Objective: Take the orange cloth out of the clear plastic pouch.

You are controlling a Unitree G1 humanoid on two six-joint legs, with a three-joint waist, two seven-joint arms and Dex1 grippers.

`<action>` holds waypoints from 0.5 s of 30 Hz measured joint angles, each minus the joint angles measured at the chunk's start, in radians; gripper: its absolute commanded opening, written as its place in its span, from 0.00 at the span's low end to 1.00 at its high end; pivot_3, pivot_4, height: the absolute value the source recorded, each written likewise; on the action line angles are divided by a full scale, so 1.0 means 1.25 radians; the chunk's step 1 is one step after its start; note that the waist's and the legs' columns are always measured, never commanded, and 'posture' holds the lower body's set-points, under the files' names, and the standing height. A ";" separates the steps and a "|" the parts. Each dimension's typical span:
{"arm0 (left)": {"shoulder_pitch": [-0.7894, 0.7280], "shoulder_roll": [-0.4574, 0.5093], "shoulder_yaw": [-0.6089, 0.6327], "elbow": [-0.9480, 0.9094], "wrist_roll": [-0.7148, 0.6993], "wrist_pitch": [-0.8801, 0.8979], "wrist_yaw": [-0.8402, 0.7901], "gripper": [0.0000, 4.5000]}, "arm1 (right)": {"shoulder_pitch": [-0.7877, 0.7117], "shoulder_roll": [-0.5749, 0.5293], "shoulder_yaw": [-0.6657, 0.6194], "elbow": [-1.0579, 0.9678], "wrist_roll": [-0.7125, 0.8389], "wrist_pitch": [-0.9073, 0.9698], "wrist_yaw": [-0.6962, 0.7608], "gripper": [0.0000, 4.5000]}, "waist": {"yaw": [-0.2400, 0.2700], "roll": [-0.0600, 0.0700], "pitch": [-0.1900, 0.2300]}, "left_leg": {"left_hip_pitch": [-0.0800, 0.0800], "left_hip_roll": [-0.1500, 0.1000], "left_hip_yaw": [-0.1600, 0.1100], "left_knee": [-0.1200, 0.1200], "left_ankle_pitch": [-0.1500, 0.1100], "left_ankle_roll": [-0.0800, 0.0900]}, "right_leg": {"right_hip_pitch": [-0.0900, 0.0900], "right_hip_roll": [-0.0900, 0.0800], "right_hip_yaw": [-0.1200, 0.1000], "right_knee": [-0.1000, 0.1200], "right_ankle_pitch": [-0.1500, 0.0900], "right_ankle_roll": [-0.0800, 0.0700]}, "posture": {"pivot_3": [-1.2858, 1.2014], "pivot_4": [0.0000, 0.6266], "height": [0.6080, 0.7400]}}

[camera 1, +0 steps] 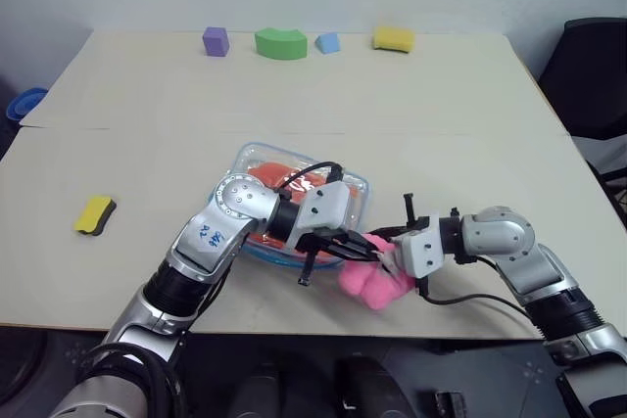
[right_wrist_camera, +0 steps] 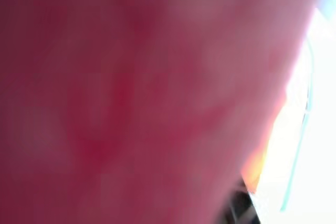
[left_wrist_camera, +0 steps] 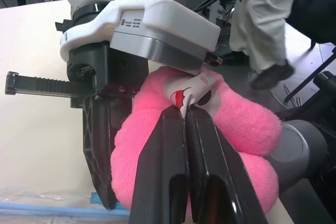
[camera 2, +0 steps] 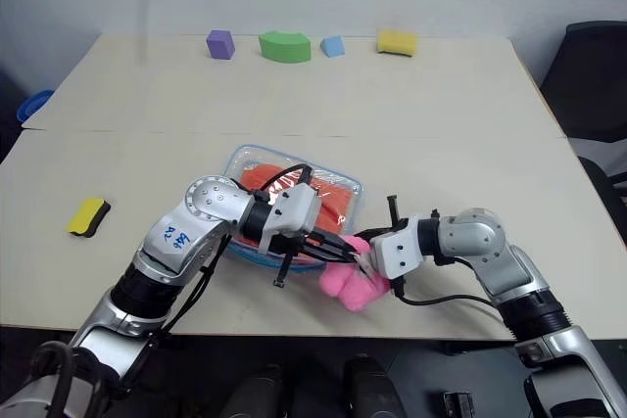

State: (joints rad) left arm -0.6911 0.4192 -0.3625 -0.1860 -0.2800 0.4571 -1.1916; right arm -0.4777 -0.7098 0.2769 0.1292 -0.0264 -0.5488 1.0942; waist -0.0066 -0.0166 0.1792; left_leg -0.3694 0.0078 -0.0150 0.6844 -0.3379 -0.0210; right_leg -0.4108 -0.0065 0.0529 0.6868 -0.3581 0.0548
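1. The left gripper (left_wrist_camera: 185, 116) is pressing its two black fingers (left_wrist_camera: 157, 177) flat together, pinching a small white tag on the pink plush toy (left_wrist_camera: 247, 124) at their tips.
2. The right gripper (camera 1: 384, 255) is sitting closed against the same toy from the opposite side; its fingers are reaching past it to the blue edge of the pouch, but whether they are actually gripping the plush cannot be told.
3. The two grippers are overlapping side by side at the toy, the left one reaching in from the robot's left and the right one from its right.
4. The pink plush toy is held up over the table (camera 1: 441, 124) by the left gripper near the front edge, just beside the clear plastic pouch (camera 1: 359, 186) on its right side.
5. The clear plastic pouch is lying flat on the table behind and beneath the left forearm, which is crossing over its front part.
6. The orange cloth (camera 1: 266, 173) is sitting inside the pouch, showing through the plastic, crumpled and filling most of it.
7. Along the far edge of the table, well apart from the pouch, a purple block (camera 1: 216, 41), a green arch block (camera 1: 280, 43), a blue block (camera 1: 327, 42) and a yellow sponge (camera 1: 393, 39) are standing in a row.
8. A yellow and black sponge (camera 1: 95, 214) is lying alone on the robot's left part of the table.
9. In the left wrist view, a person's legs (left_wrist_camera: 262, 19) are showing beyond the table.
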 measured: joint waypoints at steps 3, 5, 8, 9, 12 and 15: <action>0.000 -0.001 0.001 0.002 -0.001 0.001 0.002 0.00 | -0.009 0.000 0.000 0.015 -0.002 -0.015 0.001 0.01 | 0.000 0.000 0.000 | 0.000 0.000 0.000 0.000 0.000 0.000 | 0.000 0.000 0.000 0.000 0.000 0.000 | 0.52 0.24 1.00; 0.000 -0.001 0.001 0.002 -0.001 0.003 0.006 0.00 | -0.009 0.000 0.000 0.017 -0.002 -0.016 0.001 0.01 | 0.000 0.000 0.000 | 0.000 0.000 0.000 0.000 0.000 0.000 | 0.000 0.000 0.000 0.000 0.000 0.000 | 0.52 0.24 1.00; 0.001 0.001 0.002 -0.001 -0.005 0.009 0.012 0.00 | -0.010 0.001 0.000 0.022 -0.003 -0.018 0.000 0.01 | 0.000 0.000 0.000 | 0.000 0.000 0.000 0.000 0.000 0.000 | 0.000 0.000 0.000 0.000 0.000 0.000 | 0.52 0.24 1.00; 0.004 0.006 0.004 -0.006 -0.007 0.013 0.015 0.00 | -0.013 0.003 0.000 0.029 -0.003 -0.020 -0.002 0.01 | -0.001 0.000 0.000 | 0.000 0.000 0.000 0.000 0.000 0.000 | 0.000 0.000 0.000 0.000 0.000 0.000 | 0.52 0.24 1.00; 0.043 0.045 0.030 -0.049 -0.025 0.040 0.021 0.00 | -0.035 0.006 0.000 0.064 -0.013 -0.033 -0.010 0.01 | -0.008 0.000 0.000 | 0.000 0.000 0.000 0.000 0.000 0.000 | 0.000 0.000 0.000 0.001 0.000 0.000 | 0.52 0.24 1.00; 0.087 0.085 0.053 -0.097 -0.040 0.066 0.027 0.00 | -0.054 0.005 -0.003 0.102 -0.029 -0.045 -0.020 0.01 | -0.015 0.000 0.000 | 0.000 0.000 0.000 0.000 0.000 0.000 | 0.000 0.000 0.000 0.000 0.000 0.000 | 0.52 0.24 1.00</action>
State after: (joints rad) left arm -0.5819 0.5252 -0.2966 -0.3072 -0.3299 0.5397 -1.1584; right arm -0.5457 -0.7042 0.2737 0.2570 -0.0621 -0.6044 1.0694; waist -0.0256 -0.0166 0.1792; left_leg -0.3696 0.0083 -0.0152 0.6839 -0.3379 -0.0210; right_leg -0.4113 -0.0064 0.0529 0.6874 -0.3581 0.0547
